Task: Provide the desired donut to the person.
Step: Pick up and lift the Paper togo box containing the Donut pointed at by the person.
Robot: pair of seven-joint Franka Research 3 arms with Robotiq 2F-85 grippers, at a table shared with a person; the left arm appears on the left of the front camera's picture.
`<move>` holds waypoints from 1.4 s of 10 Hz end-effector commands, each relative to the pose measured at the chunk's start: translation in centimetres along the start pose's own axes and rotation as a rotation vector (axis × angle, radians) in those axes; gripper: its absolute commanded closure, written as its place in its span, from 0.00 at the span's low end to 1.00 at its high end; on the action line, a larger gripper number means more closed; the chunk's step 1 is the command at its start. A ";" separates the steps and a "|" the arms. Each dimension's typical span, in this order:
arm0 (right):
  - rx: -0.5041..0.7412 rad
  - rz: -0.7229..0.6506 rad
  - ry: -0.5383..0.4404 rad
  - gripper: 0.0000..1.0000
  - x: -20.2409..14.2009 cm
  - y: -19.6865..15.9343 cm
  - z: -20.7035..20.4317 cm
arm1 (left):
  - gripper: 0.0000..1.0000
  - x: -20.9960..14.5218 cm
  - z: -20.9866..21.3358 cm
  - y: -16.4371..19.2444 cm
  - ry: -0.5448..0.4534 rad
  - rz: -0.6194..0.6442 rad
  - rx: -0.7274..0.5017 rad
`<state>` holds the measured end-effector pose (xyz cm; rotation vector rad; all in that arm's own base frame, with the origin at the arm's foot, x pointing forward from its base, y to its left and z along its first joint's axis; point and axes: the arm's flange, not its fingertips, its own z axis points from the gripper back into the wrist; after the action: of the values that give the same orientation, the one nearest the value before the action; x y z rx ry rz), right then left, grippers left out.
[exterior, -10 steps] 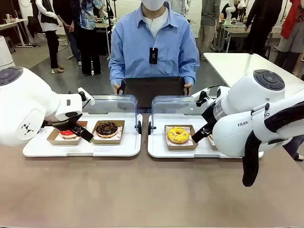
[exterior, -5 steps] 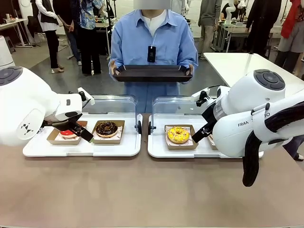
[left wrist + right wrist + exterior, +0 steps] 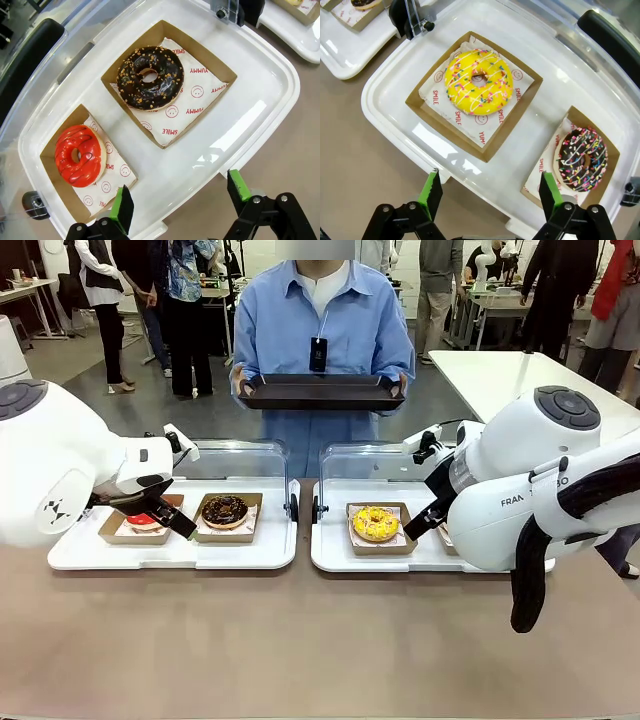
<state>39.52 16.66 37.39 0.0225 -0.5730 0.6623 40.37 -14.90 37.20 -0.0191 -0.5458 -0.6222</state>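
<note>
The person in a light blue shirt stands at the far side holding a dark tray at chest height. On the left white tray sit a red donut and a chocolate nut donut, each in a brown box. The right white tray carries a yellow sprinkled donut and a chocolate sprinkled donut. My left gripper hovers open above the left tray's near edge. Over the right tray's near edge my right gripper hangs open.
Clear lids stand raised behind both white trays. Bare brown tabletop lies in front. A white table stands at the back right, and bystanders stand farther off.
The person lifted the dark tray from table level up to chest height. Both arms stayed still.
</note>
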 end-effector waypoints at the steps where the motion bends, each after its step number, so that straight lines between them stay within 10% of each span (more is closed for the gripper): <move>1: 0.000 0.000 0.000 0.00 0.0 0.0 0.0 | 0.00 0.0 0.0 0.0 0.000 0.000 0.000; 8: -0.165 -0.014 -0.084 0.00 5.3 2.8 25.4 | 0.00 6.0 25.4 0.0 -0.023 0.006 0.061; 14: -0.137 -0.018 -0.119 0.00 4.5 2.4 24.8 | 0.00 5.8 27.8 0.5 -0.052 -0.013 0.038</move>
<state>28.49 16.29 60.46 -0.0742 -0.7156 0.6122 31.25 -12.90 64.18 0.0078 -0.6057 -0.6256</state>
